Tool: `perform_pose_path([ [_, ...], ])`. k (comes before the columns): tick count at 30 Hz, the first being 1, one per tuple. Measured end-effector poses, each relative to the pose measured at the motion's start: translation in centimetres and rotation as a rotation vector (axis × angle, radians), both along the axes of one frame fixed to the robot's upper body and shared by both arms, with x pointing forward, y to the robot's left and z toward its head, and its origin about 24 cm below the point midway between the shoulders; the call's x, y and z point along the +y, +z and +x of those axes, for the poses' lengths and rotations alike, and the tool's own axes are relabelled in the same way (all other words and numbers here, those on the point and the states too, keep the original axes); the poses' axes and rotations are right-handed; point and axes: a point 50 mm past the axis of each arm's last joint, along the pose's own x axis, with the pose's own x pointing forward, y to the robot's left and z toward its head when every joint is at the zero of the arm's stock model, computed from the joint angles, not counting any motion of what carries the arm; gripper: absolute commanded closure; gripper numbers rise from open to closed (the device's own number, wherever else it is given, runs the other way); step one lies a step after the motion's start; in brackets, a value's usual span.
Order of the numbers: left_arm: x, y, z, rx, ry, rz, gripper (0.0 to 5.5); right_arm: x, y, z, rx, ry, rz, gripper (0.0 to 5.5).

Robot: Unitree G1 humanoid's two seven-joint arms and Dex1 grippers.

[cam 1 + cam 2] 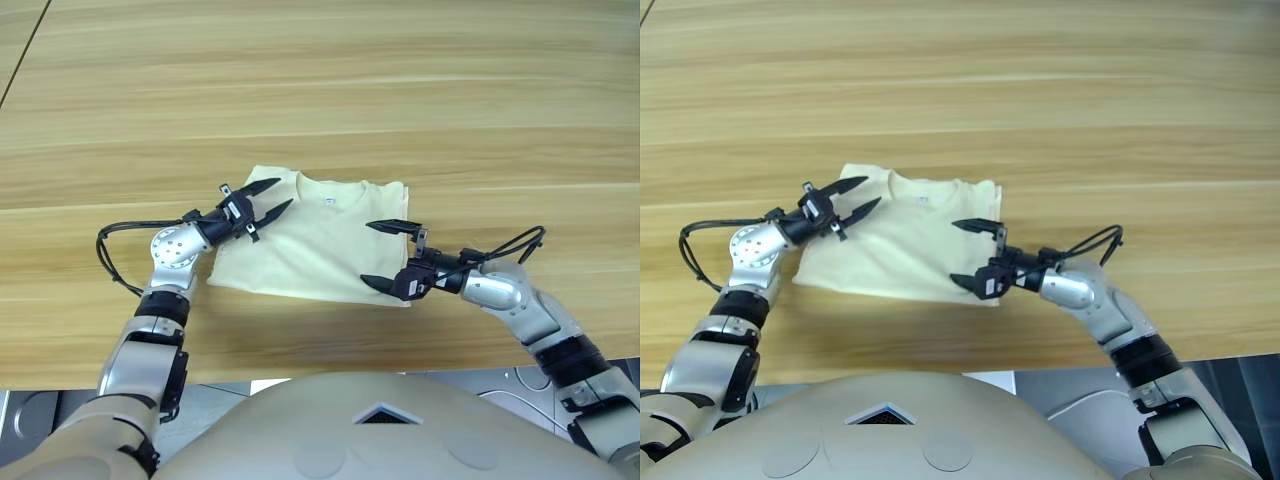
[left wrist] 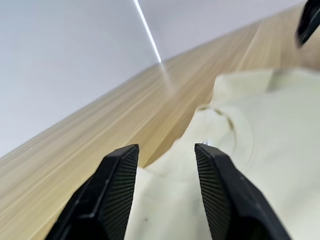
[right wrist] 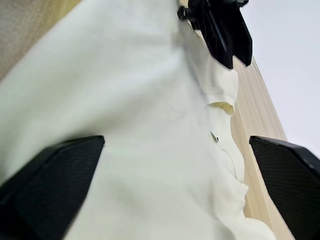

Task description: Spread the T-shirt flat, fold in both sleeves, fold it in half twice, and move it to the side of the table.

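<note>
Yellow T-shirt [image 1: 310, 245] on bench [image 1: 400, 100]. My left claw [image 1: 284, 192] at left edge, right claw [image 1: 365, 252] at right edge, left part open, right spread wide, both empty.

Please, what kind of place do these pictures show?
Probably an indoor lab or test workspace: a wood-grain table, a plain pale wall beyond it, and a folded T-shirt with the left tool and right tool over it.

Nothing readable here, tbh. There's a tiny neck tag [image 1: 327, 201] inside the collar of the T-shirt [image 1: 310, 250], but it's way too small to make out any print on it.
</note>
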Motion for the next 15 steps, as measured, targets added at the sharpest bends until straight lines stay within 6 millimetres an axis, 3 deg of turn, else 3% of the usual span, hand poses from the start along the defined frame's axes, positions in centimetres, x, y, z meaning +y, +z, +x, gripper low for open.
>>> perform_pose_path([
  [4, 1.1, 1.1, 0.6, -0.009, 0.051, -0.077, 3.42, -0.6, 0.5, -0.9, 0.040, -0.008, 0.034, 0.14],
  [8, 2.8, -1.3, 1.7, 0.116, 0.230, 0.100, 3.42, -1.3, 1.3, -1.9, 0.075, 0.012, 0.045, 0.14],
  [10, 2.7, -2.4, 1.7, 0.168, 0.258, 0.143, 3.42, -1.3, 1.3, -1.9, 0.079, 0.013, 0.038, 0.14],
  [15, 1.7, -2.5, 2.7, 0.129, 0.263, 0.237, 3.42, -1.4, 1.2, -1.8, 0.082, 0.004, 0.035, 0.14],
])
